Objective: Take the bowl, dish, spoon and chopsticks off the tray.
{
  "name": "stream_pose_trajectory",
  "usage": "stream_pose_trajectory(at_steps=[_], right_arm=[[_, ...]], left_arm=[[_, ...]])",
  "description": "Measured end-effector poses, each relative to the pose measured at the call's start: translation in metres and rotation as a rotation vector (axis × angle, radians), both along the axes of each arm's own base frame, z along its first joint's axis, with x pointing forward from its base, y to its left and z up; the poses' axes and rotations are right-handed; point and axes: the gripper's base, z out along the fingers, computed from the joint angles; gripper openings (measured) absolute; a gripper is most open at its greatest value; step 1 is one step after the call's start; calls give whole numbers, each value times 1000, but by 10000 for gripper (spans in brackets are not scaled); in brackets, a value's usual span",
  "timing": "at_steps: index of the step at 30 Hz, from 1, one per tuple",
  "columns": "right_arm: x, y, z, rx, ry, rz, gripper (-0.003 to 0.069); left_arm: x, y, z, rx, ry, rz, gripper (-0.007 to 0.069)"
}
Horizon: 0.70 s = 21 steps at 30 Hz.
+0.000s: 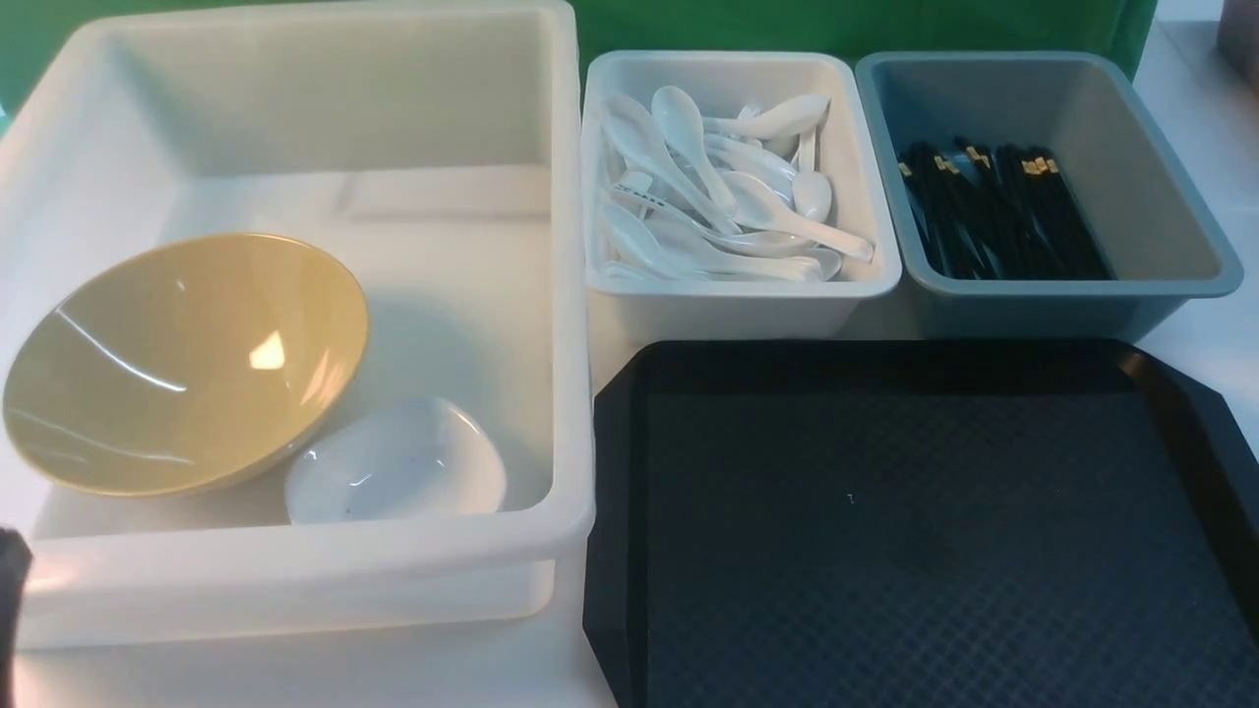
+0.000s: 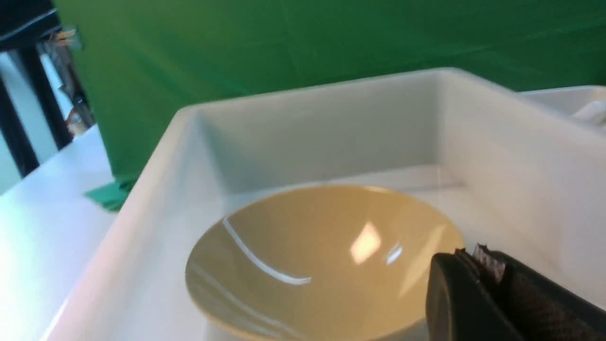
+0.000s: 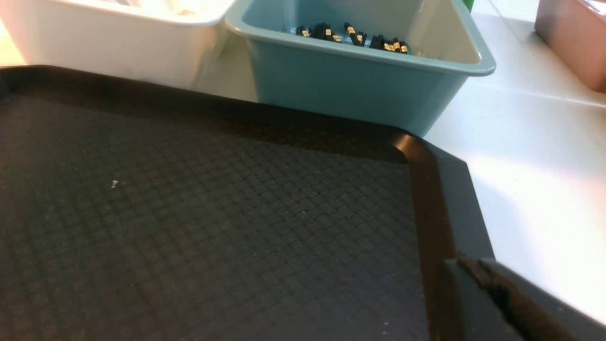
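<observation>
The big white bin (image 1: 295, 118) holds the bowl (image 1: 187, 364), tilted on its side, with a small white dish (image 1: 398, 462) touching its low edge. The left gripper (image 2: 478, 258), jaws pressed together and empty, is in the air in front of the white bin, short of the bowl. The tray (image 1: 915, 531) lies bare under the right gripper (image 3: 478, 267), whose jaws look nearly closed, holding nothing. Beyond that gripper stand the spoon bin (image 1: 738, 285), full of white spoons (image 1: 728, 197), and the grey-blue bin (image 1: 1161, 177) with chopsticks (image 1: 993, 206).
</observation>
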Motion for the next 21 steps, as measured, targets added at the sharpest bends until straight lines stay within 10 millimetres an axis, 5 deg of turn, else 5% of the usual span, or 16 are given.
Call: stream_pose_trajectory(at_steps=[4, 21], right_arm=[[0, 0, 0, 0, 0, 0, 77], [0, 0, 0, 0, 0, 0, 78]], left_arm=[[2, 0, -33, -66, 155, 13, -8], [1, -1, -35, -126, 176, 7, -8]])
